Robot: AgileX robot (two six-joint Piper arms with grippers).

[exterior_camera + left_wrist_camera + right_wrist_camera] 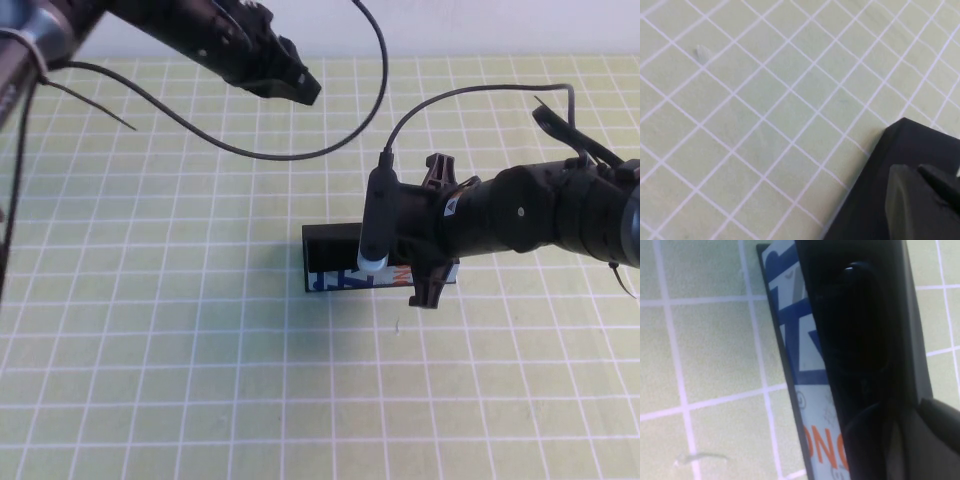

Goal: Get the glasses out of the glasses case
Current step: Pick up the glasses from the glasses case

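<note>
The glasses case [812, 405] carries print on its white front side; in the right wrist view large orange letters read "ON", the rest cut off; the blue shapes above cannot be read as letters; the high view shows the print blurred, illegible.

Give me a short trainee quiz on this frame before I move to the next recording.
1. True or false: the left gripper hangs near the mat's far edge, apart from the case.
2. The right gripper is: A) off the mat, B) down at the case, C) over bare mat.
3. Fill in: the case's front is white with blue and ____ print.
Key: 1 true; 2 B; 3 orange.
</note>
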